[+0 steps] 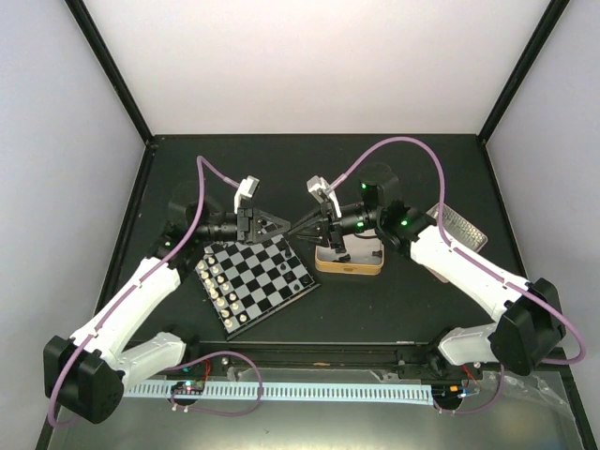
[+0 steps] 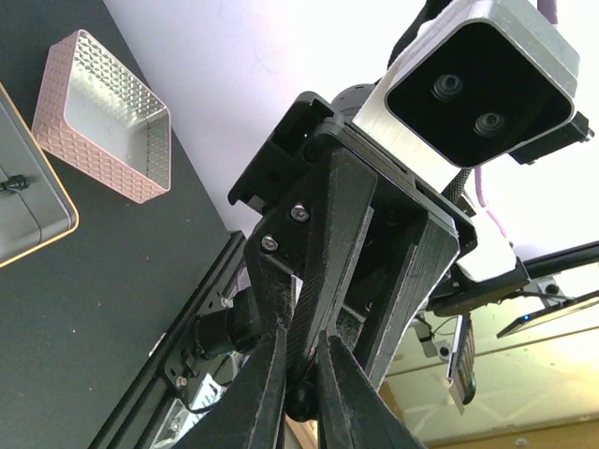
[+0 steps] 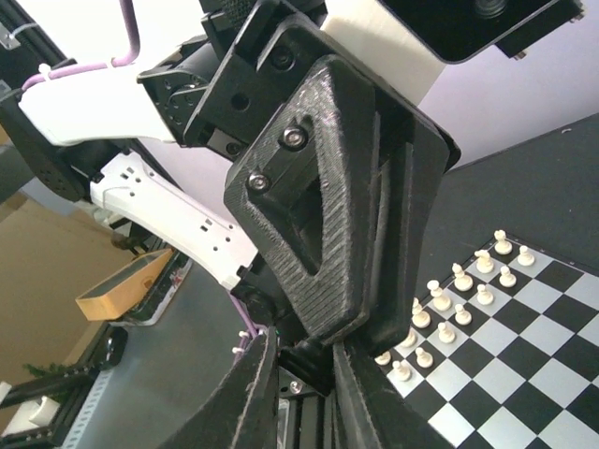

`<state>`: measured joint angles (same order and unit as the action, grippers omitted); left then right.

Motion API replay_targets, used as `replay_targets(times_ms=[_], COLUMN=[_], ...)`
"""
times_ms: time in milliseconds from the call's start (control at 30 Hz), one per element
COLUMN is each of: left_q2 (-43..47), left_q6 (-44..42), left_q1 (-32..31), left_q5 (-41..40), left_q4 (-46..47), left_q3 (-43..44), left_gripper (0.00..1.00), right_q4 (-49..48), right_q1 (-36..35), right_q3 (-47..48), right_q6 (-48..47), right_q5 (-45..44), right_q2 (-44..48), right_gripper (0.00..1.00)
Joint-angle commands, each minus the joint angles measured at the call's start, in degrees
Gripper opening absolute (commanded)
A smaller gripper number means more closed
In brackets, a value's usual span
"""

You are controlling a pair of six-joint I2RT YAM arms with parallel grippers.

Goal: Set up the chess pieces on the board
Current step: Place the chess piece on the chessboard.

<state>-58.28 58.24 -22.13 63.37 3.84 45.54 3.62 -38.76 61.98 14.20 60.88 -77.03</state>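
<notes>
left gripper (image 1: 288,228) + right gripper (image 1: 299,228) tip-to-tip | both pinched on apparently one dark chess piece (image 2: 299,404) | just beyond board (image 1: 272,274)

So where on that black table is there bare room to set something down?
Bare: the far strip of black tabletop behind both arms, and the near strip between the checkered chessboard and the front rail. Crowded: between that chessboard and the gold-rimmed tin, where the left fingers and right fingers nearly meet.
</notes>
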Motion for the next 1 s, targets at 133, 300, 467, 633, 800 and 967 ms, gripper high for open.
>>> replay_targets(times_ms=[133, 300, 467, 633, 800, 967], left_q2=[1.3, 3.4, 5.9, 1.9, -4.0, -12.0], left_q6=[-7.2, -17.1, -26.1, -29.2, -29.5, -30.0], left_q1=[-0.2, -0.6, -3.0, -7.3, -8.8, -9.6], left_q5=[-2.4, -14.9, -33.9, -53.0, -59.8, -61.0], left_q4=[-6.0, -19.2, -28.9, -34.8, -31.8, -28.4], left_q3=[3.5, 5.4, 4.6, 2.4, -1.0, -0.4], left_gripper=[0.02, 0.02, 0.02, 0.02, 0.01, 0.02], right_q4=[-2.2, -5.5, -7.0, -2.0, -1.2, -0.8], right_q1=[-0.2, 0.0, 0.3, 0.3, 0.3, 0.3], right_q3=[-2.2, -6.3, -11.5, -12.3, -13.6, -15.2], right_q6=[-0.9, 1.9, 7.2, 10.6, 10.3, 10.9], right_q5=[-7.7, -18.3, -40.3, -55.3, -55.2, -55.9], right_q2=[1.7, 5.2, 9.0, 9.5, 9.9, 9.7], right_gripper=[0.55, 0.7, 0.76, 0.77, 0.77, 0.77])
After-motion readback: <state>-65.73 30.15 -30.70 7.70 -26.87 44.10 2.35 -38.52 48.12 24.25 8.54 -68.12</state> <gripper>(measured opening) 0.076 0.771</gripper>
